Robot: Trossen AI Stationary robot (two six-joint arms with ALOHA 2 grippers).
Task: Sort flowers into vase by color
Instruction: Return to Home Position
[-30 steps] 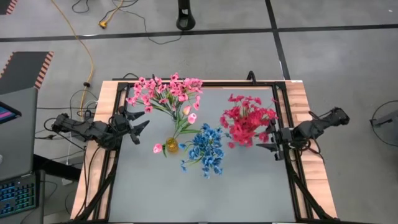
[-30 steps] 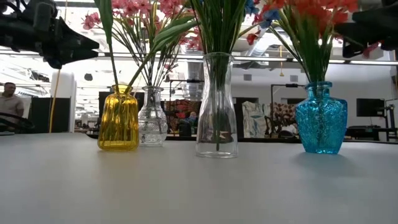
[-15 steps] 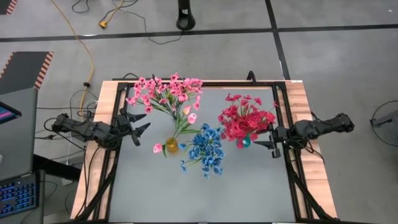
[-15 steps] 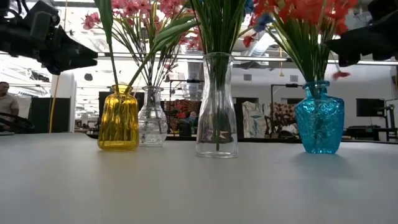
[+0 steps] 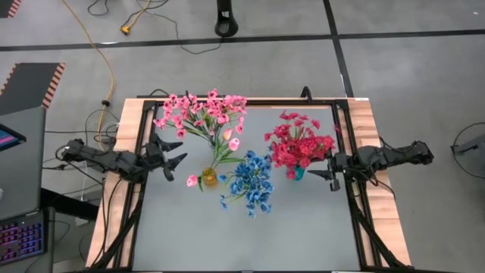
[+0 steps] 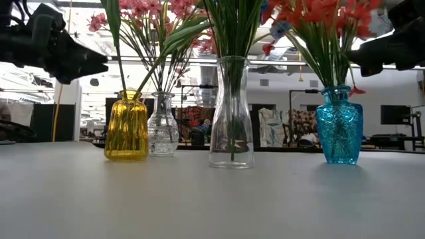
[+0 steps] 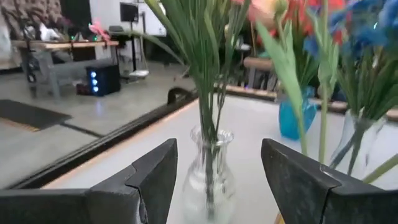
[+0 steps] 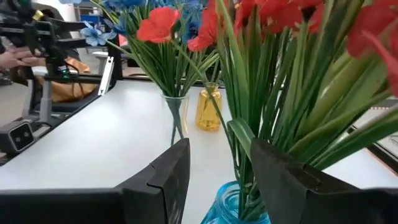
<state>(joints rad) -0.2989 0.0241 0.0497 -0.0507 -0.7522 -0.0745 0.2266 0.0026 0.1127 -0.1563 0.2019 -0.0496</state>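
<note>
Return-to-home, as I judge the step from beside the table: each arm should draw straight back toward its own table edge, fingers kept level and clear of foliage. No flowers lie loose on the table [image 5: 242, 235], so sorting looks complete.

Flower positions:
- pink flowers [image 5: 201, 114] stand in the small clear vase [image 6: 163, 125]
- blue flowers [image 5: 250, 182] stand in the tall clear vase [image 6: 231, 113]
- red flowers [image 5: 299, 140] stand in the blue vase [image 6: 339, 125]
- a yellow vase [image 6: 126, 126] beside the small clear one holds a few long-leaved stems

Caution – the right gripper [image 5: 322, 171] sits just beside the blue vase, with red stems and leaves close ahead of its fingers. A sideways swing could snag a leaf and tip the vase (a straight pull-back is safer).

Gripper state: the right gripper's fingers are spread and carry nothing; I see no contact with vase or stems. The left gripper [image 5: 178, 151] hangs at the table's left edge, well apart from the vases, fingers likewise spread wide and empty.
</note>
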